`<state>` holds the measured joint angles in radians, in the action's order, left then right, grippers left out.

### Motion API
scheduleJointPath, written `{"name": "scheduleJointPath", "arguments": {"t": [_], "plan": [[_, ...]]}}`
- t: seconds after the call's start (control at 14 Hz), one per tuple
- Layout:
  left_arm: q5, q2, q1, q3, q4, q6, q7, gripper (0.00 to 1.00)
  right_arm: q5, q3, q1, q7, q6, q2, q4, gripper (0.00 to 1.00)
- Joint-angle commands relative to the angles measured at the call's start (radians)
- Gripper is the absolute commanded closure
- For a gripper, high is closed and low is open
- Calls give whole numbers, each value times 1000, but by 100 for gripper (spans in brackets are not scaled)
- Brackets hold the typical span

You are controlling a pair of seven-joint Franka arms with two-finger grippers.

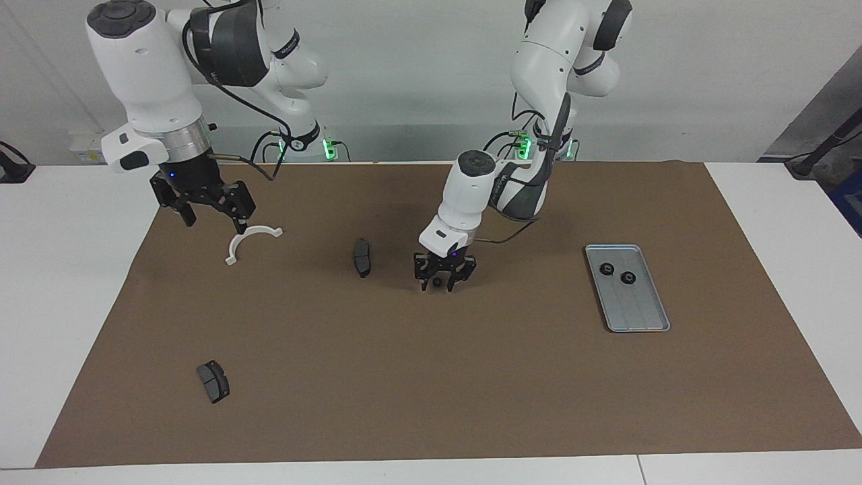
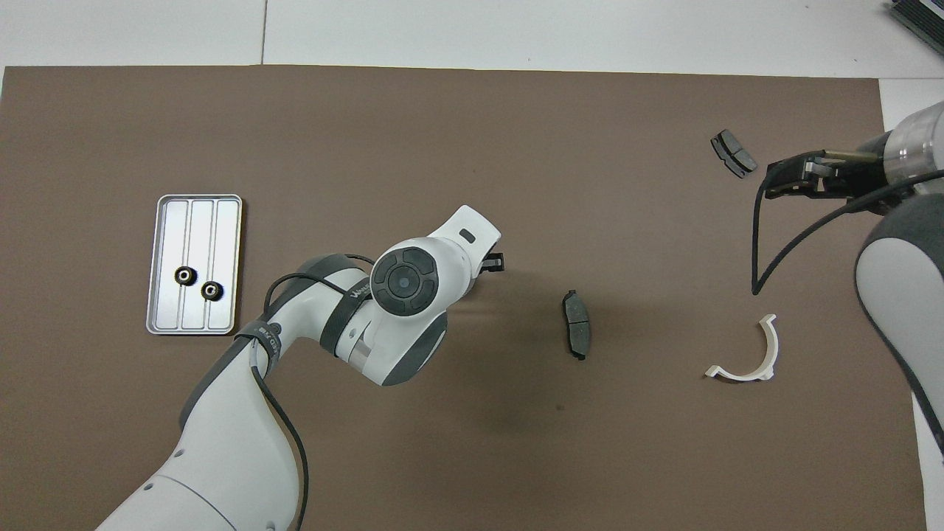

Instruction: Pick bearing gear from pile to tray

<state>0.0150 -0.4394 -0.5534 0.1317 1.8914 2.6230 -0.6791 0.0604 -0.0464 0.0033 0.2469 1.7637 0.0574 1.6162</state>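
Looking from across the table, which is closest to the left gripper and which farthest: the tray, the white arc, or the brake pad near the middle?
From the left gripper, low over a small gear at the mat's middle:
1. Brake pad, beside it toward the right arm's end.
2. Tray, toward the left arm's end.
3. White arc, under the raised right gripper.

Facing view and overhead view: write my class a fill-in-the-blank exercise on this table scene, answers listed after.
1. The tray holds ___ black gears.
2. The left gripper is down around a loose black ___ on the mat.
3. The curved arc under the right gripper is ___ in colour.
4. ___ dark brake pads lie on the mat.

Answers: two; gear; white; Two
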Motion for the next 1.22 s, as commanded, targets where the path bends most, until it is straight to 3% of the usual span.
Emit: {"name": "scheduleJointPath", "arguments": {"t": [0.0,0.21,0.64,0.86,1.0,1.15], "plan": [[17,10,-37,-18,35,0,-13,41,-24,-10,7,-41,-68,-33,28,0],[17,15,-40,-18,34,-43,-11,50,-77,-13,12,-57,-47,-70,99,0],[17,21,-48,-18,32,-84,-5,91,-57,-13,12,-98,74,-110,208,0],[16,18,-17,-23,-39,-165,-5,97,-62,-13,3,-97,69,-108,203,0],[17,15,65,-24,-151,-277,4,98,-71,-13,3,-90,65,-107,196,0],[16,63,177,-20,-178,-351,30,100,-74,-13,3,-90,63,-107,195,0]]}}
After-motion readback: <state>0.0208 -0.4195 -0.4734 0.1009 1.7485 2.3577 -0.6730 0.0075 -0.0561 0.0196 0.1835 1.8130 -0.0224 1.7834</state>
